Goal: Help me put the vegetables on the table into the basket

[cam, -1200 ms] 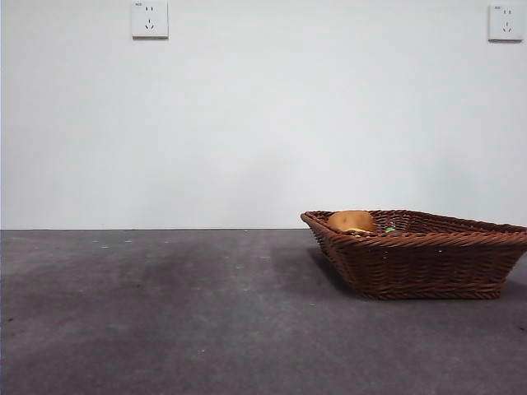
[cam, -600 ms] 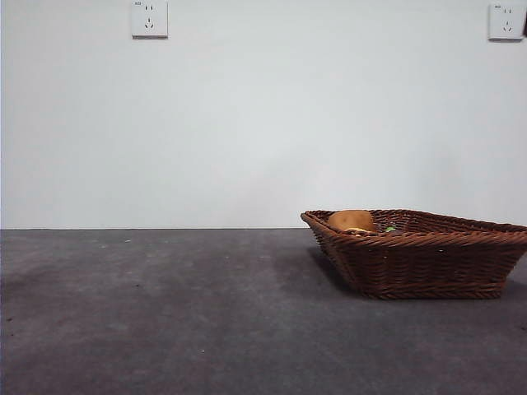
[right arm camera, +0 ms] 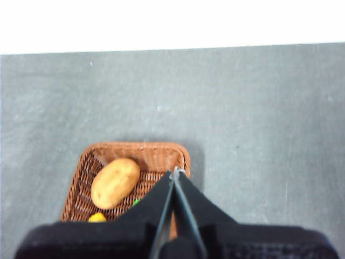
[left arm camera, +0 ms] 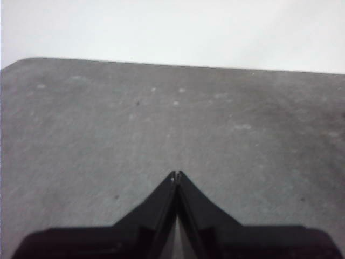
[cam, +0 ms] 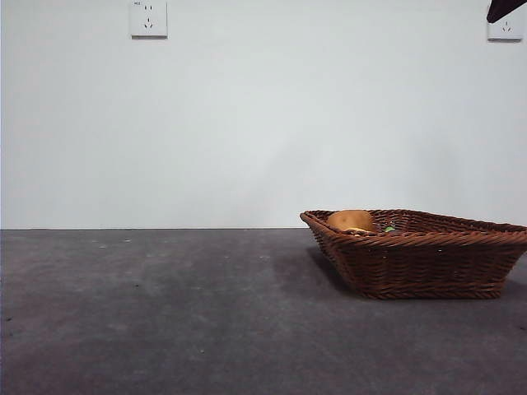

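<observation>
Right hand (right arm camera: 176,171) above basket (right arm camera: 156,152).

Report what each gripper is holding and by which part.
Nothing is held. The left gripper is shut over bare table; the right gripper is shut, empty, above the basket.

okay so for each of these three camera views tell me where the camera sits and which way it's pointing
Front view: low at table height, looking level across the table to the wall; basket at right, a black arm tip in the top corner.
Left wrist view: on the left arm, over bare table; left gripper shut.
Right wrist view: above the basket; right gripper shut.
Shared: front and right wrist both show basket and potato.
</observation>
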Available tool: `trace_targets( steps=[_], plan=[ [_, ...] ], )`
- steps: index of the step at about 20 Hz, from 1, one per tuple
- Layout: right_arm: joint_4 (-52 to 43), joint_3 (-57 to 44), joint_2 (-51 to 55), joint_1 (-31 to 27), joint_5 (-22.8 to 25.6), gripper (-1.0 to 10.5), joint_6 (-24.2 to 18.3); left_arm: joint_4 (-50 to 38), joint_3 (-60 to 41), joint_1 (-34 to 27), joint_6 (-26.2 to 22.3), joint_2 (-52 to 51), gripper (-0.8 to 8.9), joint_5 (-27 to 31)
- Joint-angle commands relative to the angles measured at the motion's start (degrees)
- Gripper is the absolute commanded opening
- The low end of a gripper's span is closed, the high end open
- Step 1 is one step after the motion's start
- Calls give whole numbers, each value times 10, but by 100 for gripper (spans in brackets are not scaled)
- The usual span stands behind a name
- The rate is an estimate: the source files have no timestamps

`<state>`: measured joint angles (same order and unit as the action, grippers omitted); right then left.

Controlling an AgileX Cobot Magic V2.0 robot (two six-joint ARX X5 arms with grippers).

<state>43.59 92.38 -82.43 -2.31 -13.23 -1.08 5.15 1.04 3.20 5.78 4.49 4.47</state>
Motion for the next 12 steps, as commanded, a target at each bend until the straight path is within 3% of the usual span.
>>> trace_targets(
  steps=[1, 7, 12],
  plan=[
    [-3, -3, -3, 0, 3, 0, -1, 34, -6, -10, -7, -23, -3, 0],
    [-3, -3, -3, 0, 3, 0, -1, 46, -6, -13, -61, -43, -3, -69],
    [-3, -3, -3, 0, 3, 0, -1, 42, -6, -15, -64, -43, -3, -73]
  ],
)
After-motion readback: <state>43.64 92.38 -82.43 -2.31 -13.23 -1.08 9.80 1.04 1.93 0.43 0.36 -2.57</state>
